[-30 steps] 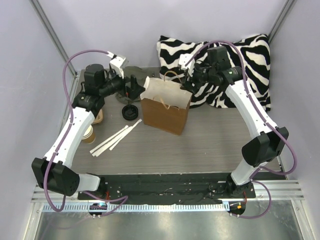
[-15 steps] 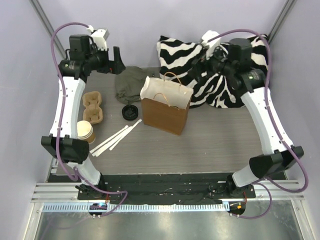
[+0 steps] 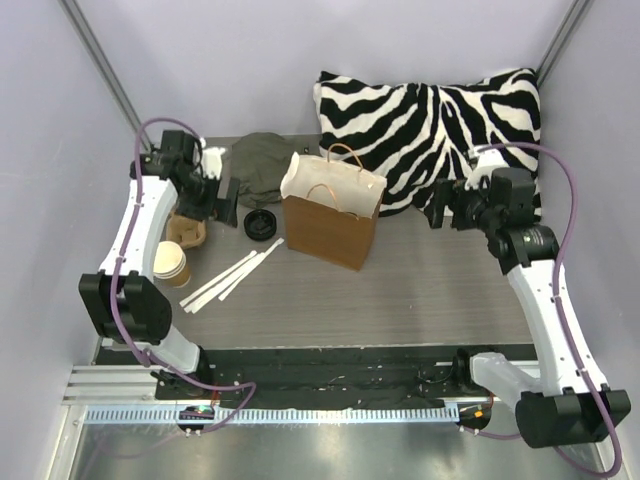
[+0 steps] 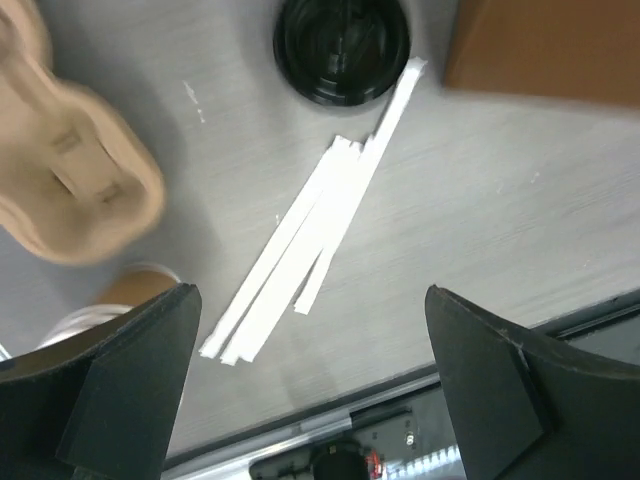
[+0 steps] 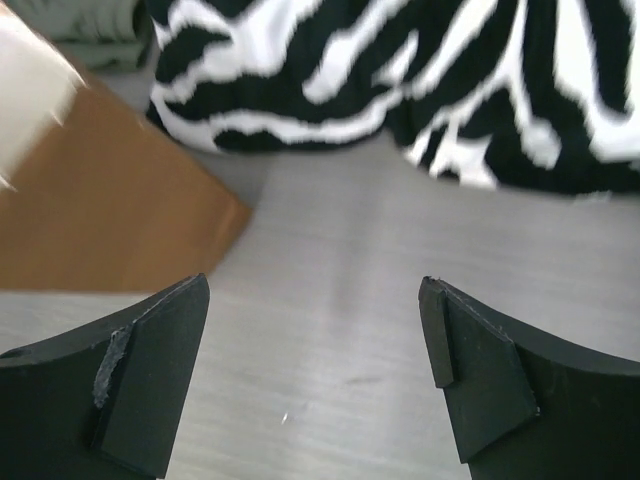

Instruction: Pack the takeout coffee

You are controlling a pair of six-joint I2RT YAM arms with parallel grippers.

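Lilac walls (image 3: 250,60) enclose your grey wood-grain surface (image 3: 420,290). Locate the takeout coffee (image 3: 171,264) at far left: a tan cup with a pale rim, upright just beside the pulp carrier (image 3: 187,228). Left jaws and right jaws stand spread, gripping nothing.

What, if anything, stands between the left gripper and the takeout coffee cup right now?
Only the pulp cup carrier lies between the open left gripper and the coffee cup. The gripper hangs above the carrier, and nothing covers the cup, so a reach from above looks clear.
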